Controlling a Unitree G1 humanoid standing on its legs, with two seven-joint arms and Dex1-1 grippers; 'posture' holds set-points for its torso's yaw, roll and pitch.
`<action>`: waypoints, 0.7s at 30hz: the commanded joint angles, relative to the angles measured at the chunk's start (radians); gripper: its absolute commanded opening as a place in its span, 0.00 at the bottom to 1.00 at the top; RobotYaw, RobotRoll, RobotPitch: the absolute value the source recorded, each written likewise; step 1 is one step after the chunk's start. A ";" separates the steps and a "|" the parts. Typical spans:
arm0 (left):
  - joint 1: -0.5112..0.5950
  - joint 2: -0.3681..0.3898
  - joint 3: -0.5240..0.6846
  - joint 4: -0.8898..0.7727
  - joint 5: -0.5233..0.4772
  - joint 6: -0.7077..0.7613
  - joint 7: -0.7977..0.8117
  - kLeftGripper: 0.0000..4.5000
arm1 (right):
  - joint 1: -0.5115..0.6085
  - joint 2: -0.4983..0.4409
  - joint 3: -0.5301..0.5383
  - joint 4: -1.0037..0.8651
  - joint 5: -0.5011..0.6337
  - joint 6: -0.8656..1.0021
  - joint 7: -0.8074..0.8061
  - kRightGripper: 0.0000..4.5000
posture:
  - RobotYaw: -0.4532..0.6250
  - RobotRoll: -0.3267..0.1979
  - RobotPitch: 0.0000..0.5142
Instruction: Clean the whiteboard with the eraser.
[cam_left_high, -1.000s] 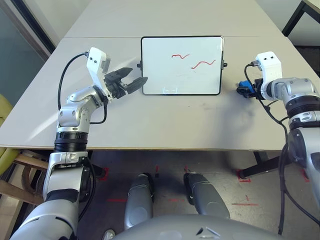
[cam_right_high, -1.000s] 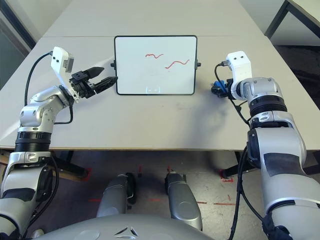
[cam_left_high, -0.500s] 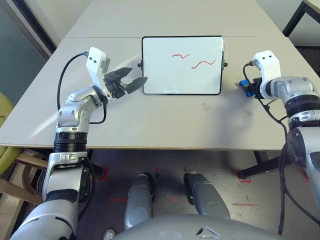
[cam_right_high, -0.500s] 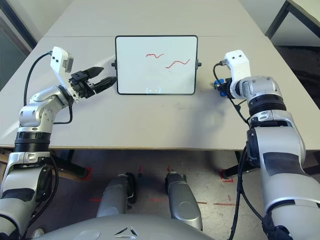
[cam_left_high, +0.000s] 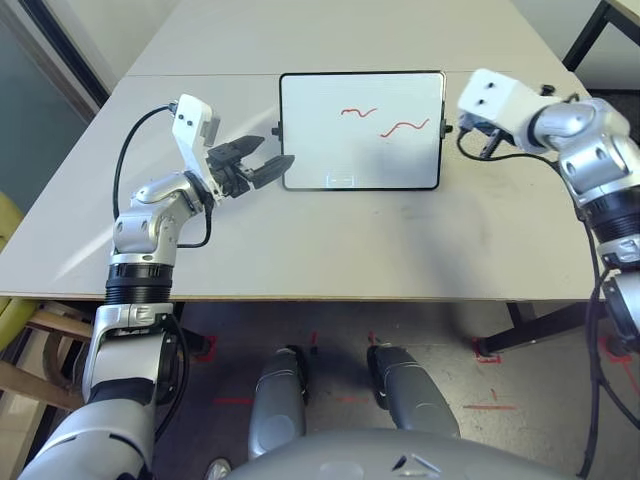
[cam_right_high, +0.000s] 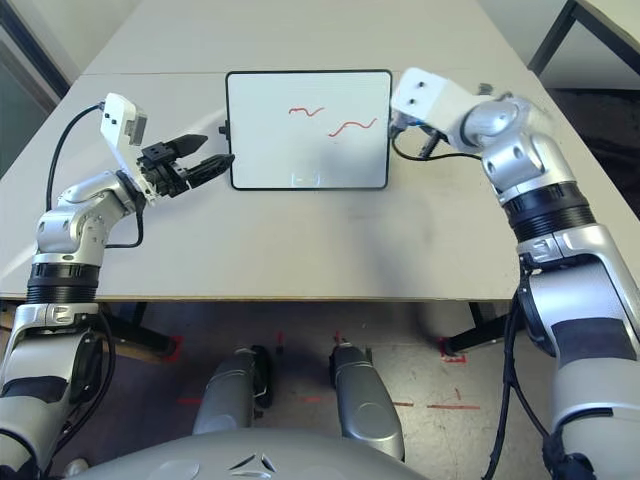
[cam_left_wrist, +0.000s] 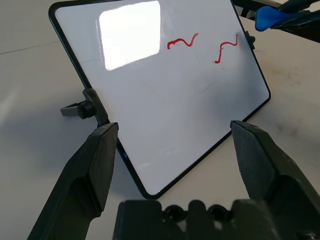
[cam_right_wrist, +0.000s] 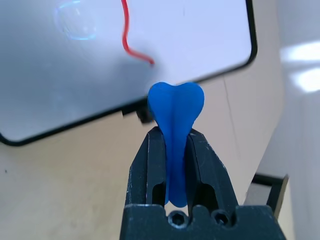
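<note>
The right hand (cam_right_wrist: 175, 150) is clamped on the small bright blue bone-shaped eraser (cam_right_wrist: 175, 107) beside the black-framed rectangular whiteboard (cam_left_high: 330, 140) propped up on the grey counter (cam_left_high: 330, 240); the left hand (cam_left_high: 262, 160) waits spread apart. Flat, firm strokes across both red squiggles (cam_left_high: 380, 120) would likely clean best.

right arm has lifted the eraser (cam_right_wrist: 175, 112) off the table toward the whiteboard (cam_left_high: 360, 130).

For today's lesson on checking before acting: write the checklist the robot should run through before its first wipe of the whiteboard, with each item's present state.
1. Eraser clamped in right gripper: ok.
2. Eraser touching the whiteboard: not ok, it is short of the board's edge.
3. Red marks to wipe: ok, two squiggles.
4. Left gripper steadying the board: not ok, open beside its side knob.
5. Board lying flat on the table: no, it is propped up.
</note>
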 joint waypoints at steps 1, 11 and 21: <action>-0.014 0.000 -0.013 0.009 0.011 0.001 -0.011 1.00 | -0.049 0.036 0.042 0.069 -0.048 -0.060 0.016 0.07 | 0.24 0.62 0.26; 0.016 0.013 -0.004 -0.028 0.000 0.013 -0.014 1.00 | -0.124 0.049 0.063 0.247 -0.100 -0.209 0.066 0.07 | 0.26 0.62 0.26; 0.023 0.012 -0.002 -0.041 -0.001 0.020 -0.009 1.00 | -0.148 0.033 0.049 0.328 -0.117 -0.281 0.063 0.07 | 0.26 0.62 0.27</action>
